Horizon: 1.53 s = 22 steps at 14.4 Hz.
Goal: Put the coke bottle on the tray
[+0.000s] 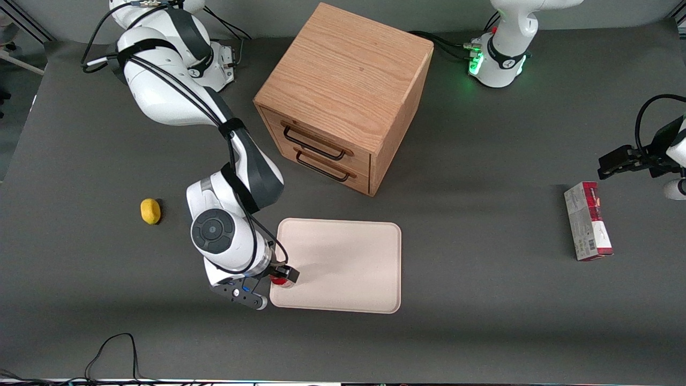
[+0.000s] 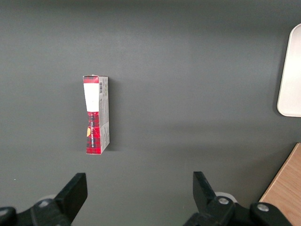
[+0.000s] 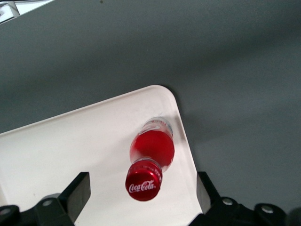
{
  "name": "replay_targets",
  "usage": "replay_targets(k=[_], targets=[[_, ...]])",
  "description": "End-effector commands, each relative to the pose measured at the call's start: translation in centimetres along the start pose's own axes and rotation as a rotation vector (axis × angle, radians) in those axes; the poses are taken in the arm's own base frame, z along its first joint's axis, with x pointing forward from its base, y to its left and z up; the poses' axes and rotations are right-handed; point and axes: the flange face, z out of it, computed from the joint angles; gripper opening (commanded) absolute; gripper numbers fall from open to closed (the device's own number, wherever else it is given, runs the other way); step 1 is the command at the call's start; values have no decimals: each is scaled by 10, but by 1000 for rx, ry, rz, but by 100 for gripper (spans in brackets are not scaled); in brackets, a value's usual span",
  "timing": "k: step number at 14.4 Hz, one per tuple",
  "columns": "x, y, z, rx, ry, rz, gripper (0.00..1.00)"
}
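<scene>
Standing upright on the large flat cream-white rectangular tray point(image 1: 343, 262), just inside the corner nearest the front camera at the working arm's end, the small slim red coke bottle point(image 3: 151, 157) with its red cap, white script logo and clear base rests with its base on the tray floor, close to the low raised rim; the right arm's gripper point(image 3: 141, 197) hovers directly above it with its two black fingers point(image 3: 77, 190) spread wide on either side, neither one touching the bottle, so the bottle looks released and the placing essentially done. I judge the bottle to be light, rigid and smooth-sided, so it would slip if pinched weakly and tip easily given its narrow base; the safest hold would be across the body just below the cap, with the fingers square to its sides; any retreat should go straight up so a finger does not knock it over the nearby rim. Farther from the camera stands the wooden two-drawer box point(image 1: 343, 96); a yellow lemon-like lump point(image 1: 150, 210) lies on the dark grey table point(image 1: 482, 332) toward the working arm's end.
</scene>
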Motion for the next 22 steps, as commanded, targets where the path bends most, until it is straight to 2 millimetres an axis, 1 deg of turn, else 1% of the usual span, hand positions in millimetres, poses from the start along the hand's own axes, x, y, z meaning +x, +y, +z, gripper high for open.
replay_targets(k=[1, 3, 4, 5, 6, 7, 9, 10, 12, 13, 14, 15, 16, 18, 19, 20, 22], targets=[[3, -1, -17, -9, 31, 15, 100], [3, 13, -50, -32, -3, -1, 100], [5, 26, -64, -49, -41, -55, 100], [5, 45, -76, -61, -113, -92, 100], [10, 67, -88, -56, -158, -117, 100], [6, 85, -96, -61, -187, -173, 100], [-9, 137, -114, -71, -198, -255, 100], [-22, 163, -124, -66, -182, -285, 100], [-49, 229, -148, -65, -153, -350, 100], [-56, 261, -160, -57, -155, -377, 100], [-64, 284, -174, -26, -157, -405, 100], [-75, 297, -187, -20, -166, -441, 100], [-80, 306, -197, -29, -175, -460, 100], [-87, 320, -216, -35, -186, -494, 100], [-89, 329, -230, -28, -172, -488, 100], [-92, 330, -240, -23, -155, -493, 100], [-95, 326, -247, -24, -158, -502, 100]])
